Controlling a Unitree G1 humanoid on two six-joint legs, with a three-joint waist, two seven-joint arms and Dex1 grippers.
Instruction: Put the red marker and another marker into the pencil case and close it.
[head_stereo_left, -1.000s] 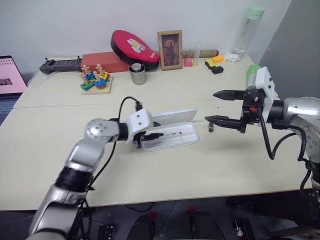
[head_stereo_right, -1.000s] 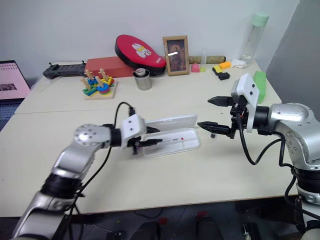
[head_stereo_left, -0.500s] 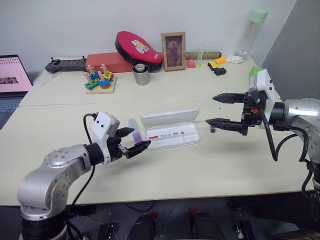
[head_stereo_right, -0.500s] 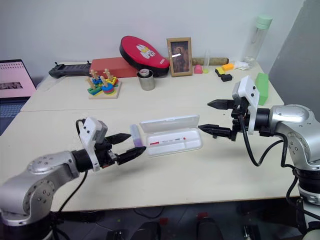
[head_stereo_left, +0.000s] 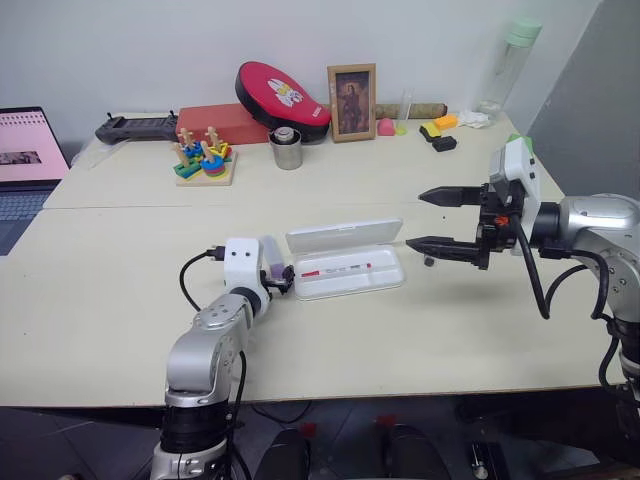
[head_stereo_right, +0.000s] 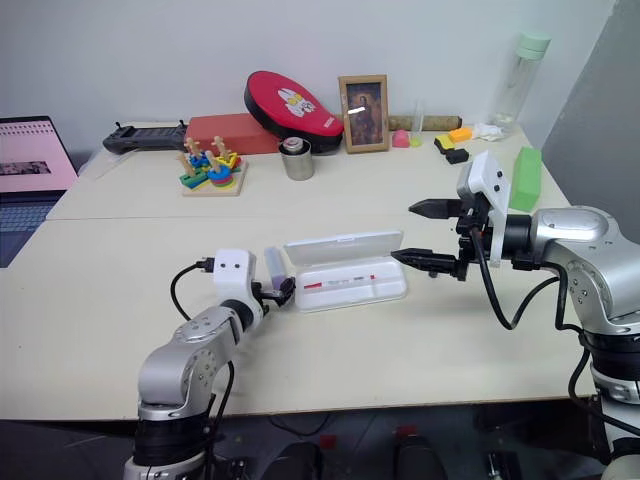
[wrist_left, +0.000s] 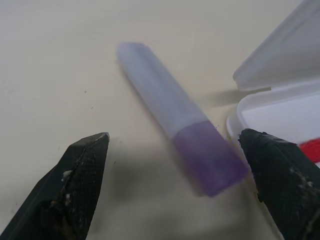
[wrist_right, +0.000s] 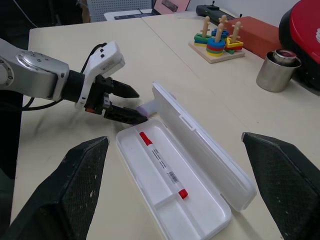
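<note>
I see the pencil case (wrist_right: 185, 185) open on the surface (head_stereo_left: 120, 260), red marker (wrist_right: 162, 165) inside. Lavender marker (wrist_left: 177, 117) lies on the surface just beside the case, between my left gripper (wrist_left: 180, 190) fingers, spread wide, not touching. Right gripper (head_stereo_left: 430, 220) fingers spread, empty, near the case.

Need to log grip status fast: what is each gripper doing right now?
Left gripper: open, jaws either side of the lavender marker, not gripping.
Right gripper: open, holding nothing.
</note>
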